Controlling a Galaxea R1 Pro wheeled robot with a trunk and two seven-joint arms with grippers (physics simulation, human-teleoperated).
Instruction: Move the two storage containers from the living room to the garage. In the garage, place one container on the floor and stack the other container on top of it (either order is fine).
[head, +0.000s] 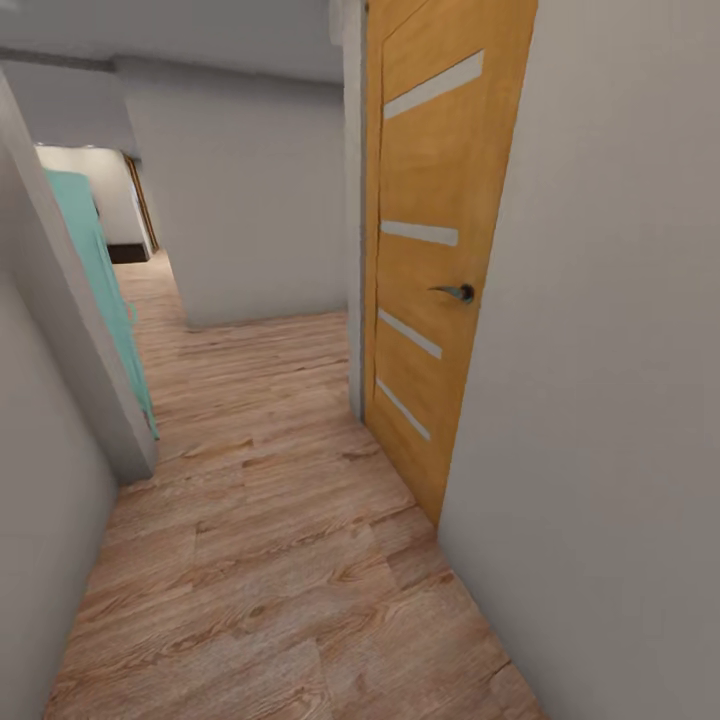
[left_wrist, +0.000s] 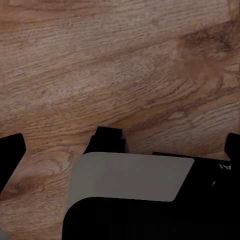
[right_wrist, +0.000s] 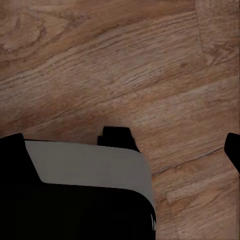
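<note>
The two storage containers are out of view. I stand in a corridor of light wood planks (head: 270, 540). On the right is an orange-wood door (head: 430, 180) with four pale slits and a dark lever handle (head: 458, 292). In the left wrist view, my left gripper (left_wrist: 122, 147) hangs above the planks, its dark fingertips (left_wrist: 12, 150) far apart with nothing between them. The right wrist view has my right gripper (right_wrist: 121, 146) over the same flooring, one fingertip (right_wrist: 233, 147) at the frame's edge, also empty.
White walls close in on both sides, the right one (head: 610, 400) very near. A teal panel (head: 100, 290) leans by the left wall corner. The corridor runs on past a white block (head: 250, 200) to a far room. My grippers' own grey-and-black housings show between the fingertips.
</note>
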